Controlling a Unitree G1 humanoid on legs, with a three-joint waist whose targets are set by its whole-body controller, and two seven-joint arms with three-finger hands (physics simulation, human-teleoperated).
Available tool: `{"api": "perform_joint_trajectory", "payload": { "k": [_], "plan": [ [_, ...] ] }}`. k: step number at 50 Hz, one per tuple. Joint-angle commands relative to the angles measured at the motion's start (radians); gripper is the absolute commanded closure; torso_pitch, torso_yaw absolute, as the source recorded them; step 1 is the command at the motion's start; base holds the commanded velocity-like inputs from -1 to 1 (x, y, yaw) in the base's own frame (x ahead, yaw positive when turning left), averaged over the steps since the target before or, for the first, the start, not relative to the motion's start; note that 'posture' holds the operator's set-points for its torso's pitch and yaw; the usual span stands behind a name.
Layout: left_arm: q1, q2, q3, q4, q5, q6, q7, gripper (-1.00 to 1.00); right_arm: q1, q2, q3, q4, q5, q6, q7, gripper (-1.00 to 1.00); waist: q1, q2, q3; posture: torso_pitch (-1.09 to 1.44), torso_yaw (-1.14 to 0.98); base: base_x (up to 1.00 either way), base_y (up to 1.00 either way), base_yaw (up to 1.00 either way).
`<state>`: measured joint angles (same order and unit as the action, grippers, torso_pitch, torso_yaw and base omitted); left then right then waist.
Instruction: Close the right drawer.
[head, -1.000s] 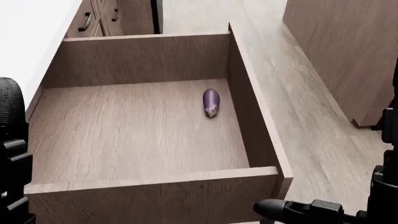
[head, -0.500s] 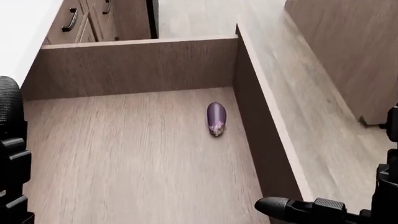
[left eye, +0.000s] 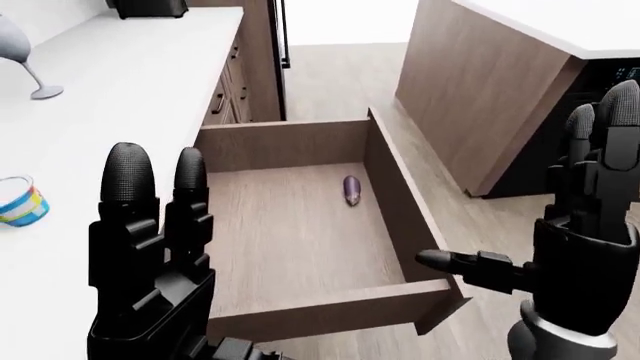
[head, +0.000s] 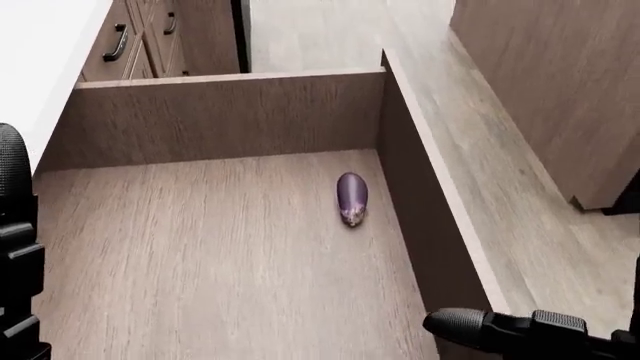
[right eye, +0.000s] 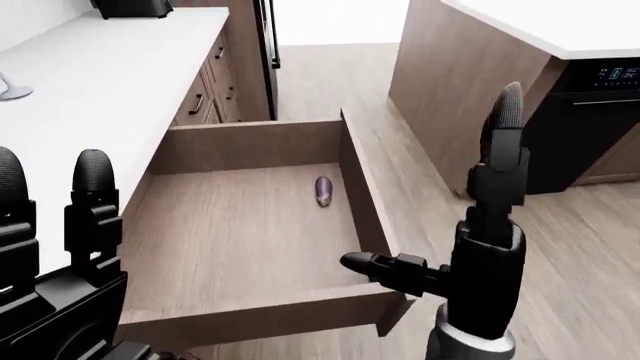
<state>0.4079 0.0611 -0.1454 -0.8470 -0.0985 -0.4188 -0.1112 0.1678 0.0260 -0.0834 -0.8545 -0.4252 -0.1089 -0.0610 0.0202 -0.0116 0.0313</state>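
Drawer (left eye: 300, 240): wooden, pulled fully out from the counter's cabinets, filling the middle of both eye views; its face panel runs along the right side, away from the counter.

Eggplant (head: 351, 196): small, purple, lying loose on the drawer floor near the face panel, not touching it.

Left hand (left eye: 150, 255): black, raised at the lower left of the left-eye view, fingers straight and spread upward, holding nothing, over the drawer's left edge.

Right hand (right eye: 480, 247): black, at the right of the right-eye view, fingers upright and extended, thumb pointing left above the drawer's near right corner; wide, gripping nothing. Contact with the drawer cannot be told.

Counter (left eye: 110, 97): white top, left side. Carries a wine glass (left eye: 25, 56) and a small striped bowl (left eye: 20, 201).

Island (left eye: 490, 82): wooden, upper right.
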Motion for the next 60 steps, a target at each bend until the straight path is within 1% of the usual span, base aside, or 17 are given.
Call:
{"api": "perform_joint_trajectory", "payload": {
  "k": [1, 2, 5, 9, 14, 15, 16, 21, 23, 28, 31, 34, 40, 41, 49, 54, 60],
  "plan": [
    [-0.004, 0.0, -0.001, -0.035, -0.001, -0.022, 0.0, -1.0, -0.016, -0.005, -0.018, -0.054, 0.052, 0.043, 0.016, -1.0, 0.0, 0.001, -0.008, 0.0, 0.0, 0.0, 0.0, 0.0],
    [-0.003, 0.0, -0.001, -0.035, -0.001, -0.023, 0.0, -1.0, -0.018, -0.009, -0.025, -0.069, 0.092, 0.05, 0.033, -1.0, 0.001, 0.0, -0.008, 0.0, 0.0, 0.0, 0.0, 0.0],
    [-0.002, 0.0, -0.001, -0.032, -0.002, -0.026, -0.001, -1.0, -0.047, -0.018, -0.068, -0.093, 0.101, 0.115, 0.053, -1.0, 0.003, -0.003, -0.008, 0.0, 0.0, 0.0, 0.0, 0.0],
    [-0.003, 0.0, 0.0, -0.037, -0.003, -0.019, 0.0, -1.0, -0.097, -0.037, -0.152, -0.142, 0.145, 0.225, 0.078, -1.0, 0.005, -0.006, -0.01, 0.0, 0.0, 0.0, 0.0, 0.0],
    [-0.005, -0.001, 0.001, -0.045, -0.003, -0.009, 0.001, -1.0, -0.14, -0.087, -0.306, -0.183, 0.253, 0.285, 0.107, -1.0, 0.008, -0.009, -0.011, 0.0, 0.0, 0.0, 0.0, 0.0],
    [-0.006, -0.001, 0.002, -0.047, -0.004, -0.006, 0.001, -1.0, -0.159, -0.106, -0.354, -0.185, 0.288, 0.313, 0.112, -1.0, 0.008, -0.01, -0.011, 0.0, 0.0, 0.0, 0.0, 0.0],
    [-0.006, -0.001, 0.003, -0.047, -0.004, -0.006, 0.001, -1.0, -0.164, -0.114, -0.373, -0.179, 0.3, 0.319, 0.111, -1.0, 0.007, -0.01, -0.012, 0.0, 0.0, 0.0, 0.0, 0.0],
    [-0.006, -0.002, 0.001, -0.051, -0.004, 0.0, 0.001, -1.0, -0.183, -0.182, -0.507, -0.023, 0.395, 0.259, 0.105, -1.0, 0.002, -0.012, -0.009, 0.0, 0.0, 0.0, 0.0, 0.0],
    [-0.007, -0.003, 0.001, -0.048, -0.003, -0.001, 0.001, -1.0, -0.186, -0.206, -0.534, 0.106, 0.401, 0.188, 0.097, -1.0, -0.001, -0.013, -0.007, 0.0, 0.0, 0.0, 0.0, 0.0],
    [-0.008, -0.002, -0.002, -0.055, 0.001, 0.008, 0.004, -1.0, -0.197, -0.262, -0.554, 0.367, 0.417, 0.036, 0.071, -1.0, -0.007, -0.013, -0.008, 0.0, 0.0, 0.0, 0.0, 0.0],
    [-0.008, -0.001, 0.0, -0.051, -0.002, 0.003, 0.003, -1.0, -0.213, -0.298, -0.562, 0.474, 0.431, -0.008, 0.059, -1.0, -0.008, -0.01, -0.008, 0.0, 0.0, 0.0, 0.0, 0.0],
    [-0.007, -0.001, 0.0, -0.046, -0.001, -0.002, 0.001, -1.0, -0.248, -0.346, -0.546, 0.657, 0.439, -0.09, 0.038, -1.0, -0.011, -0.005, -0.006, 0.0, 0.0, 0.0, 0.0, 0.0],
    [-0.006, -0.002, 0.003, -0.041, -0.006, -0.007, -0.001, -1.0, -0.359, -0.433, -0.431, 1.073, 0.418, -0.257, -0.032, -1.0, -0.02, -0.007, -0.014, 0.0, 0.0, 0.0, 0.0, 0.0],
    [-0.006, -0.002, 0.005, -0.04, -0.008, -0.008, -0.002, -1.0, -0.392, -0.44, -0.403, 1.184, 0.409, -0.314, -0.048, -1.0, -0.022, -0.008, -0.016, 0.0, 0.0, 0.0, 0.0, 0.0],
    [-0.01, -0.004, 0.007, -0.038, -0.01, -0.005, -0.004, -1.0, -0.521, -0.47, -0.264, 1.615, 0.405, -0.532, -0.104, -1.0, -0.02, -0.007, -0.024, 0.0, 0.0, 0.0, 0.0, 0.0],
    [-0.013, -0.006, 0.01, -0.044, -0.012, 0.005, -0.003, -1.0, -0.581, -0.465, -0.199, 1.744, 0.392, -0.59, -0.122, -1.0, -0.017, -0.007, -0.029, 0.0, 0.0, 0.0, 0.0, 0.0],
    [-0.014, -0.008, 0.013, -0.051, -0.015, 0.013, -0.005, -1.0, -0.639, -0.457, -0.159, 1.862, 0.363, -0.642, -0.135, -1.0, -0.011, -0.01, -0.03, 0.0, 0.0, 0.0, 0.0, 0.0]
  ]
}}
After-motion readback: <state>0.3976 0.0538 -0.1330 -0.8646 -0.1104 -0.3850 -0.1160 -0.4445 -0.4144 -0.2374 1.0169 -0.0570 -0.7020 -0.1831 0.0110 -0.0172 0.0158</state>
